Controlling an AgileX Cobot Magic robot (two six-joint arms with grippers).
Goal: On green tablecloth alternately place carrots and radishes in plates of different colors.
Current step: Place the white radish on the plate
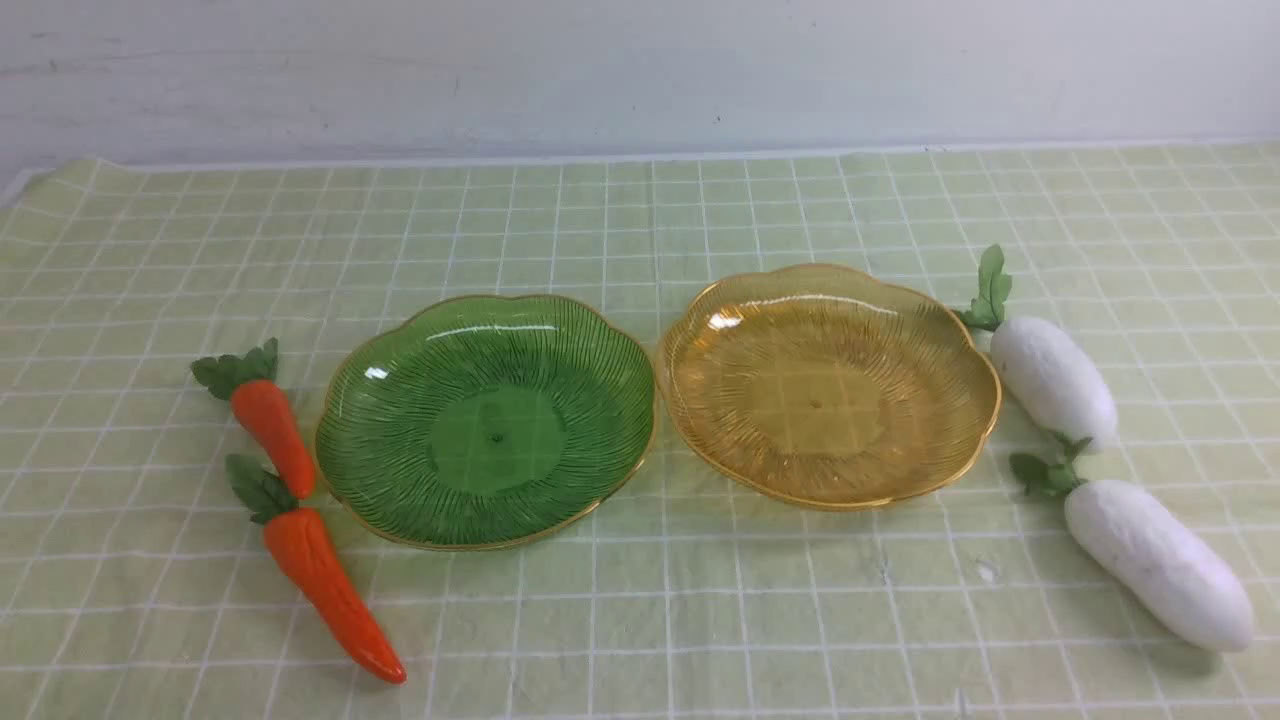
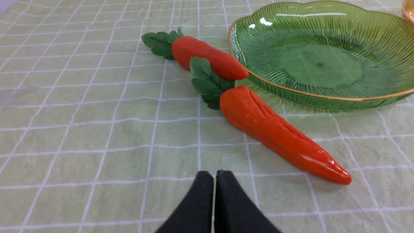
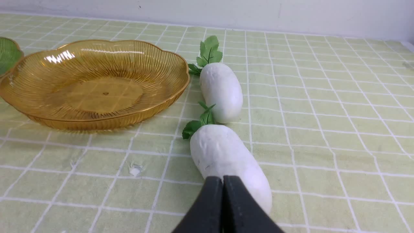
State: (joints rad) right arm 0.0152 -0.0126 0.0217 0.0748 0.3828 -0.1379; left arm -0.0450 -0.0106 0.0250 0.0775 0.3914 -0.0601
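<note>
Two orange carrots lie left of the green plate [image 1: 485,420]: the far carrot [image 1: 272,425] and the near carrot [image 1: 330,590], both on the green tablecloth [image 1: 640,620]. The amber plate [image 1: 828,385] sits beside the green one, both holding nothing. Two white radishes lie right of it, a far radish [image 1: 1052,380] and a near radish [image 1: 1158,562]. Neither arm shows in the front view. My left gripper [image 2: 215,173] is shut, short of the near carrot [image 2: 278,134]. My right gripper [image 3: 223,178] is shut, empty, just before the near radish [image 3: 226,158].
A pale wall [image 1: 640,70] runs behind the table's far edge. A small white fleck [image 3: 135,169] lies on the cloth near the amber plate [image 3: 93,84]. The green plate [image 2: 320,55] stands close beside the far carrot [image 2: 207,56].
</note>
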